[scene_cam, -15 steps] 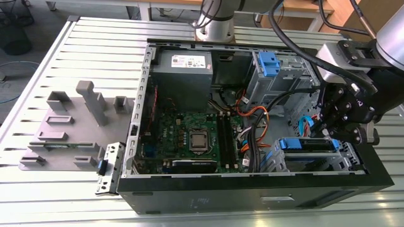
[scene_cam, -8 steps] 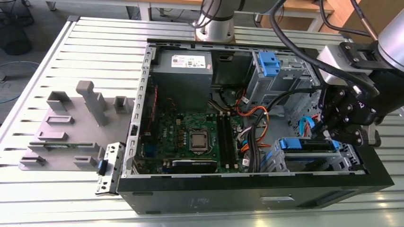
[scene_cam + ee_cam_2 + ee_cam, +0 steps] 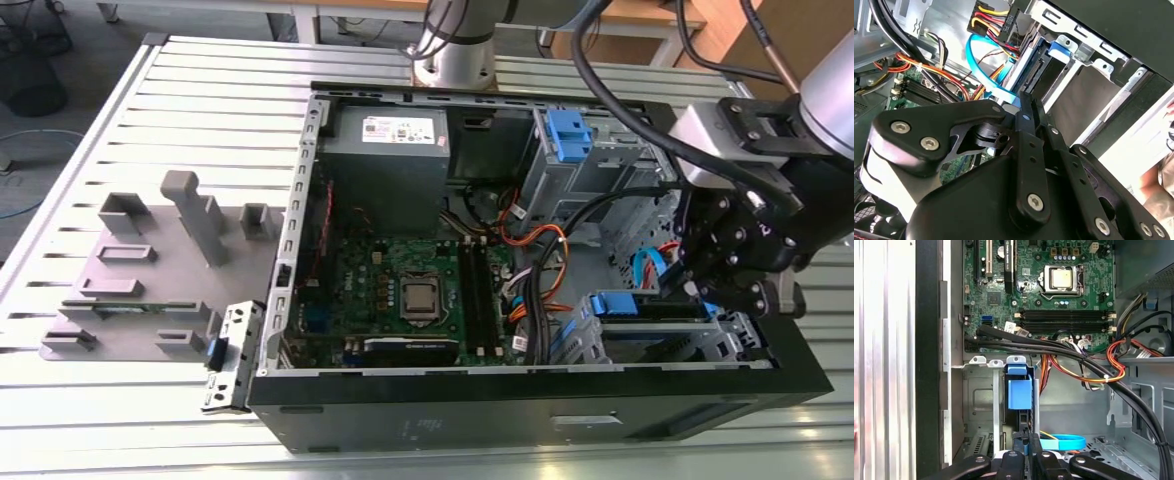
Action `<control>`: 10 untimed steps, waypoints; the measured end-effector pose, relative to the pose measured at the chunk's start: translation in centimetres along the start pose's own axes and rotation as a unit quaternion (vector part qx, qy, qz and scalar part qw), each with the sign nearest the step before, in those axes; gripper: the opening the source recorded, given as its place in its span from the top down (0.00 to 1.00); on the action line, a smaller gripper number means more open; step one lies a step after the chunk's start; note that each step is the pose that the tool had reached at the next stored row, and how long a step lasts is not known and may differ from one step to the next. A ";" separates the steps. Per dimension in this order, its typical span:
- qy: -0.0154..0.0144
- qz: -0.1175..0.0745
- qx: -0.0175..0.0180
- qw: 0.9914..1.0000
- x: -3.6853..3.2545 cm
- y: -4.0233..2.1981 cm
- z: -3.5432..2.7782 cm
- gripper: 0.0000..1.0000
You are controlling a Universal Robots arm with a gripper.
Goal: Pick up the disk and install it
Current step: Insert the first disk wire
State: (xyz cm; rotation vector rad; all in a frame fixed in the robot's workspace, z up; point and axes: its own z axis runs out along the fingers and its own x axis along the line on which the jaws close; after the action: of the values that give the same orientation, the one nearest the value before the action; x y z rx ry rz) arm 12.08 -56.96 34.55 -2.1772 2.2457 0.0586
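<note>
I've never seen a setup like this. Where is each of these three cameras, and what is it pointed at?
Exterior view: off the arm, above the bench, looking down into the open computer case; the gripper hangs over the drive cage.
First wrist view: rides on the arm, looking down into the case at the motherboard and the disk seated in its bay; gripper linkages show at the edge.
Second wrist view: also on the arm, looking past the black gripper body at the disk's end.
Both wrist views share the disk and the blue cable.

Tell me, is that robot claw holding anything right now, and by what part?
Cannot be told: the gripper sits beside the disk in its bay, but any hold is hidden.
</note>
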 end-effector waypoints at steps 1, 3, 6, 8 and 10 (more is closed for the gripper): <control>0.000 0.000 0.000 1.000 0.00 -0.04 0.05 0.84; 0.000 0.000 0.000 1.000 -0.01 -0.06 0.12 0.84; 0.000 0.000 0.000 1.000 -0.11 -0.06 0.20 0.84; 0.000 0.000 0.000 1.000 -0.20 -0.07 0.26 0.84; 0.000 0.000 0.000 1.000 -0.24 -0.07 0.32 0.84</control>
State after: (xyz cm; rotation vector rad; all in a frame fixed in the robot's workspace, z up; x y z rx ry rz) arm 12.14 -56.71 34.24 -2.1763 2.2462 0.0590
